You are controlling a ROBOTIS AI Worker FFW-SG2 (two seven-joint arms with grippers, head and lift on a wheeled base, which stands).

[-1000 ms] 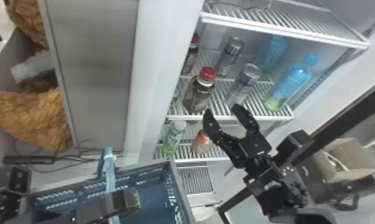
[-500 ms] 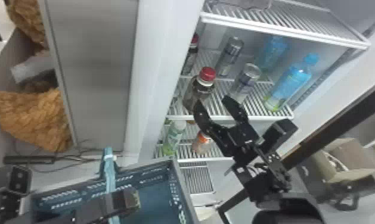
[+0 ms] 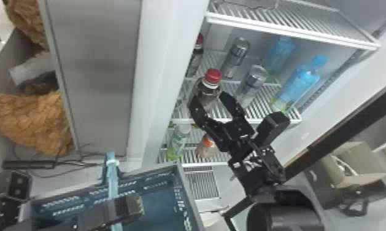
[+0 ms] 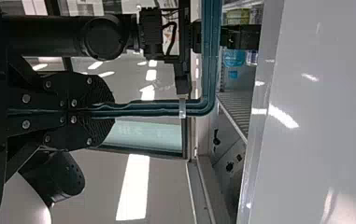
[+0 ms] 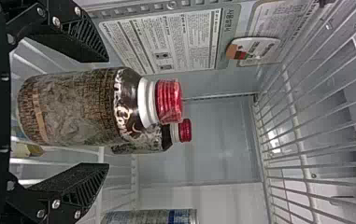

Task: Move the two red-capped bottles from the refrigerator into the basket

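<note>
My right gripper (image 3: pixel 208 99) stands open in the head view, its fingers on either side of the front red-capped bottle (image 3: pixel 212 80), upright on the refrigerator's middle shelf. The second red-capped bottle (image 3: pixel 196 58) is behind it. In the right wrist view the open right gripper (image 5: pixel 104 113) has the near bottle (image 5: pixel 80 106) between its fingers, with a gap to the lower finger; the rear bottle (image 5: pixel 140 145) is partly hidden. Low in the head view, my left gripper (image 3: pixel 133 209) is at the blue basket (image 3: pixel 161 196). The left wrist view has the left gripper (image 4: pixel 109 110) shut on the basket handle (image 4: pixel 154 108).
Silver cans (image 3: pixel 252 80) and blue bottles (image 3: pixel 298 84) stand right of the red-capped ones. A wire shelf (image 3: pixel 281 29) spans above. A green-labelled bottle (image 3: pixel 178 142) and an orange-capped bottle (image 3: pixel 206 148) are on the shelf below. The refrigerator's side edge (image 3: pixel 167 61) is close at left.
My right gripper has moved left and up in the head view, from in front of the shelf to around the front red-capped bottle. The left arm and basket have kept still.
</note>
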